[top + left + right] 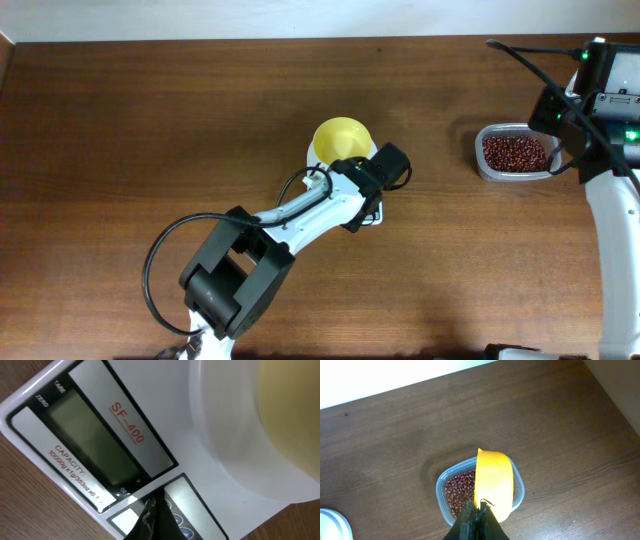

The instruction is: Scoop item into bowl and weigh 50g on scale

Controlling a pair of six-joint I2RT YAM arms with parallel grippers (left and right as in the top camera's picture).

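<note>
I hold the left gripper [156,519], jaws pressed together, at the buttons [182,522] of the scale [150,405]. The bowl [341,138] sits on its platform. Well right of the scale, the right gripper [478,516] pinches the scoop [494,480] above the beans [459,487].

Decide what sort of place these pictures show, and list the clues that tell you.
Probably a robotics test bench rather than a kitchen: robot arms work over a wooden table, with a digital kitchen scale, a yellow bowl and a tub of beans.
</note>
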